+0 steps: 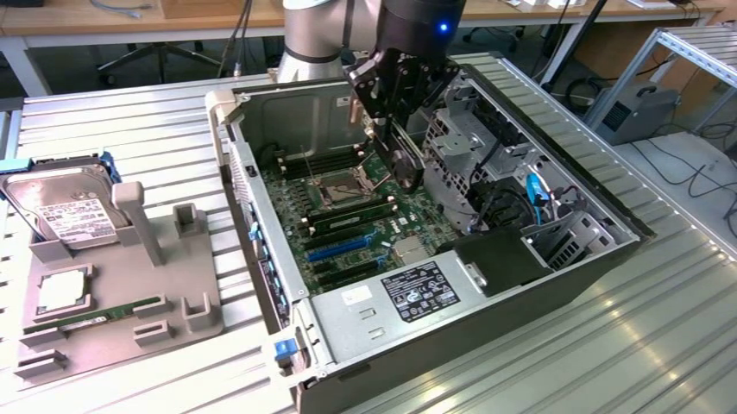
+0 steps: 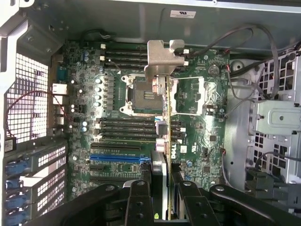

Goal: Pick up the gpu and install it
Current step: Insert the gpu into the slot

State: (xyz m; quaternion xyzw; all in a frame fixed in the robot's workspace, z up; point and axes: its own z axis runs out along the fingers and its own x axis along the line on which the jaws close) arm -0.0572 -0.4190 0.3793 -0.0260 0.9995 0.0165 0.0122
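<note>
gripper (image 2: 164, 200) holds gpu (image 2: 162, 60) over motherboard (image 2: 207, 120)

The gpu (image 1: 406, 164) is a short green card with a black cooler on one face and a silver end bracket (image 2: 162, 59). It stands on edge, clamped between the gripper's (image 2: 165, 197) fingers, over the motherboard (image 1: 381, 226). In the exterior view it sits at about 2 o'clock from the processor socket (image 1: 342, 185).
</note>
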